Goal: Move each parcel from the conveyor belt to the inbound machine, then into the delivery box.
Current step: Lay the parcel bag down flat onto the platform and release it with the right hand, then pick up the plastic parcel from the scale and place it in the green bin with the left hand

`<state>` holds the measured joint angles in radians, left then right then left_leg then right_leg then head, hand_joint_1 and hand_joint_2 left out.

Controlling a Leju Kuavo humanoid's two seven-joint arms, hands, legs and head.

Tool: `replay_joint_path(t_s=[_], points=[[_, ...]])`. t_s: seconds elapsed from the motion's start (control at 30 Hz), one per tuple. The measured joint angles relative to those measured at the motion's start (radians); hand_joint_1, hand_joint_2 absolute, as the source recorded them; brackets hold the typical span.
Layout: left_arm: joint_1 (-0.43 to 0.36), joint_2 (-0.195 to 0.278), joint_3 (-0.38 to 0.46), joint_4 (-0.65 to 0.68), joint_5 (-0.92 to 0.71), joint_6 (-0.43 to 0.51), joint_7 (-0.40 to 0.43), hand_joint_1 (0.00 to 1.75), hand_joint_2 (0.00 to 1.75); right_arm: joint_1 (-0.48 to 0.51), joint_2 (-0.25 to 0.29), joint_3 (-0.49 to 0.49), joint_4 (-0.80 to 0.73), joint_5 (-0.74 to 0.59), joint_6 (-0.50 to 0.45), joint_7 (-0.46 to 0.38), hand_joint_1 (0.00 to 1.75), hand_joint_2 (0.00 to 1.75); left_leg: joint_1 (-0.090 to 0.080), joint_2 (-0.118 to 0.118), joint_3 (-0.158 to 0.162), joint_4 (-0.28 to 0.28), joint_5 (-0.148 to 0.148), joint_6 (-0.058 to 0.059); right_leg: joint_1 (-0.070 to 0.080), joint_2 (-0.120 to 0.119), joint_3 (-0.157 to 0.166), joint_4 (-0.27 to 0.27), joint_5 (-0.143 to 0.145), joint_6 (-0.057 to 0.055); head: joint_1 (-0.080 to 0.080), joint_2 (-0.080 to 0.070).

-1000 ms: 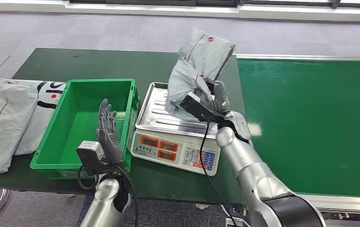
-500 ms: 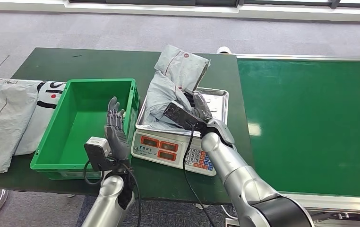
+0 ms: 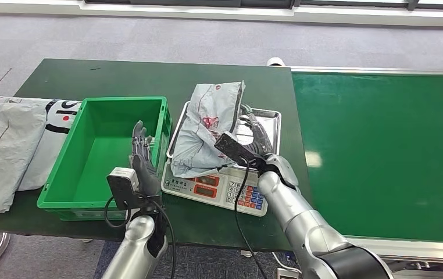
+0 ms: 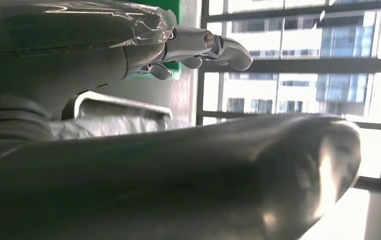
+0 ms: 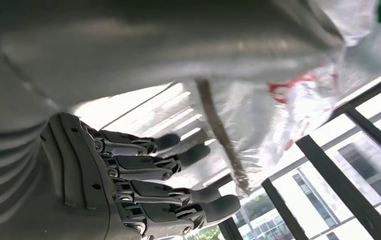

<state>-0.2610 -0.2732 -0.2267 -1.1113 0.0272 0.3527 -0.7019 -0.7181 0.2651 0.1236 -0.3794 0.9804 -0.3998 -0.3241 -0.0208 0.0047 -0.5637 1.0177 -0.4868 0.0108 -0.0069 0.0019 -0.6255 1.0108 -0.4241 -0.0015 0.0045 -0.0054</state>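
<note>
Right robot hand (image 3: 258,141) is hovering over the far right part of the silver steel weighing tray (image 3: 265,119), fingers stretched out and apart, grasping nothing. Just to its left, the crumpled grey plastic parcel with red print (image 3: 206,128) is sitting on that tray, its upper end standing up and its near end drooping over the front of the white electronic scale with the orange displays and keypad (image 3: 219,189). From the right wrist view, the dark fingers (image 5: 178,156) are lying straight alongside the parcel (image 5: 258,100), and I cannot tell whether they are touching it. Left robot hand (image 3: 141,158) is standing upright with fingers extended, released and holding nothing, right at the near right wall of the green plastic crate (image 3: 71,174), between crate and scale. From the left wrist view, that hand's fingers (image 4: 213,47) are pointing out free. Crate and scale are sitting side by side on the dark green bench (image 3: 120,78). Lying at the left end of the bench are flat white and grey mail bags (image 3: 10,145). Off to the right, the green conveyor belt (image 3: 382,151) is stretching away.
</note>
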Motion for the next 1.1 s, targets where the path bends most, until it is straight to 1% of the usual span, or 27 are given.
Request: replay_joint_path(t_s=[0.1, 0.2, 0.27, 0.33, 0.4, 0.47, 0.53, 0.6, 0.67, 0.73, 0.8, 0.87, 0.93, 1.03, 1.1], points=[[0.004, 0.0, 0.002, -0.011, 0.007, 0.026, 0.0, 0.0, 0.0, 0.032, -0.033, 0.0, -0.01, -0.022, -0.003, -0.029, 0.0, 1.75, 0.0, 0.0, 0.0, 0.0, 0.0, 0.0, 0.0, 0.0, 0.0, 0.0, 0.0, 0.0, 0.0, 0.0], [0.005, 0.001, 0.002, -0.02, 0.004, 0.064, 0.002, 0.0, 0.0, 0.066, -0.052, 0.0, -0.034, -0.023, -0.026, -0.045, 0.0, 1.75, 0.0, 0.0, 0.0, 0.0, 0.0, 0.0, 0.0, 0.0, 0.0, 0.0, 0.0, 0.0, 0.0, 0.0], [0.006, 0.002, 0.002, -0.032, -0.016, 0.112, 0.001, 0.0, 0.0, 0.096, -0.058, 0.0, -0.076, -0.015, -0.044, -0.049, 0.0, 1.75, 0.0, 0.0, 0.0, 0.0, 0.0, 0.0, 0.0, 0.0, 0.0, 0.0, 0.0, 0.0, 0.0, 0.0], [0.002, 0.005, 0.002, -0.045, -0.048, 0.155, 0.001, 0.0, 0.0, 0.137, -0.063, 0.0, -0.149, -0.005, -0.054, -0.044, 0.0, 1.75, 0.0, 0.0, 0.0, 0.0, 0.0, 0.0, 0.0, 0.0, 0.0, 0.0, 0.0, 0.0, 0.0, 0.0], [-0.009, 0.01, 0.001, -0.045, -0.082, 0.156, 0.015, 0.0, 0.0, 0.193, -0.068, 0.001, -0.267, -0.014, -0.049, -0.04, 0.0, 1.75, 0.0, -0.001, 0.0, 0.0, 0.0, 0.0, 0.0, -0.001, -0.001, 0.0, 0.0, 0.0, 0.0, 0.0], [-0.04, 0.019, 0.0, -0.028, -0.146, 0.129, 0.057, 0.0, 0.87, 0.272, -0.08, 0.009, -0.446, -0.069, -0.03, -0.048, 0.0, 1.75, 0.0, -0.003, -0.001, 0.0, 0.0, 0.0, 0.0, -0.003, -0.001, 0.0, 0.0, 0.0, 0.0, 0.0], [-0.114, 0.029, -0.006, 0.033, -0.264, 0.114, 0.12, 0.0, 1.75, 0.354, -0.103, 0.029, -0.649, -0.158, -0.026, -0.077, 0.0, 1.75, 0.0, -0.005, -0.002, 0.0, 0.001, 0.0, 0.0, -0.006, -0.002, 0.0, 0.0, 0.0, 0.0, 0.0], [-0.23, 0.037, -0.019, 0.144, -0.404, 0.121, 0.183, 0.0, 1.75, 0.411, -0.127, 0.058, -0.822, -0.232, -0.055, -0.117, 0.0, 1.75, 0.0, -0.006, -0.003, 0.001, 0.002, 0.0, 0.0, -0.007, -0.002, 0.0, 0.001, 0.0, 0.0, 0.0], [-0.358, 0.04, -0.041, 0.274, -0.52, 0.124, 0.241, 0.0, 1.75, 0.449, -0.148, 0.092, -0.958, -0.271, -0.093, -0.147, 0.0, 1.75, 0.0, -0.005, -0.003, 0.001, 0.003, 0.0, 0.0, -0.006, -0.002, 0.0, 0.002, 0.0, 0.0, 0.0], [-0.472, 0.04, -0.066, 0.385, -0.596, 0.109, 0.3, 0.0, 1.75, 0.472, -0.169, 0.128, -1.054, -0.292, -0.122, -0.165, 0.0, 1.75, -0.001, -0.002, -0.003, 0.001, 0.003, 0.0, 0.0, -0.003, -0.002, 0.0, 0.004, 0.001, 0.0, 0.0], [-0.559, 0.04, -0.089, 0.471, -0.638, 0.092, 0.342, 0.0, 1.75, 0.484, -0.186, 0.156, -1.121, -0.309, -0.138, -0.176, 0.0, 1.75, -0.001, 0.0, -0.003, 0.001, 0.003, 0.0, -0.001, -0.001, -0.002, 0.0, 0.004, 0.001, 0.0, 0.0], [-0.618, 0.039, -0.107, 0.539, -0.664, 0.082, 0.372, 0.0, 1.75, 0.489, -0.201, 0.175, -1.168, -0.327, -0.143, -0.185, 0.0, 1.75, -0.001, 0.001, -0.002, 0.001, 0.003, 0.0, -0.001, 0.0, -0.002, 0.0, 0.004, 0.001, 0.0, 0.0], [-0.659, 0.039, -0.124, 0.591, -0.699, 0.049, 0.417, 0.0, 1.75, 0.49, -0.212, 0.186, -1.199, -0.356, -0.143, -0.205, 0.0, 1.75, -0.001, 0.001, -0.002, 0.001, 0.003, 0.0, -0.001, 0.0, -0.002, 0.0, 0.004, 0.001, 0.0, 0.0], [-0.702, 0.039, -0.16, 0.657, -0.76, -0.038, 0.501, 0.0, 1.75, 0.485, -0.229, 0.201, -1.232, -0.4, -0.142, -0.238, 0.0, 1.75, -0.001, 0.0, -0.002, 0.001, 0.004, 0.0, 0.0, 0.0, -0.002, 0.0, 0.004, 0.001, 0.0, 0.0], [-0.717, 0.039, -0.179, 0.687, -0.776, -0.068, 0.524, 0.0, 1.75, 0.483, -0.237, 0.209, -1.248, -0.412, -0.14, -0.244, 0.0, 1.75, -0.001, 0.0, -0.003, 0.001, 0.004, 0.0, 0.0, 0.0, -0.002, 0.0, 0.004, 0.001, 0.0, 0.0]])
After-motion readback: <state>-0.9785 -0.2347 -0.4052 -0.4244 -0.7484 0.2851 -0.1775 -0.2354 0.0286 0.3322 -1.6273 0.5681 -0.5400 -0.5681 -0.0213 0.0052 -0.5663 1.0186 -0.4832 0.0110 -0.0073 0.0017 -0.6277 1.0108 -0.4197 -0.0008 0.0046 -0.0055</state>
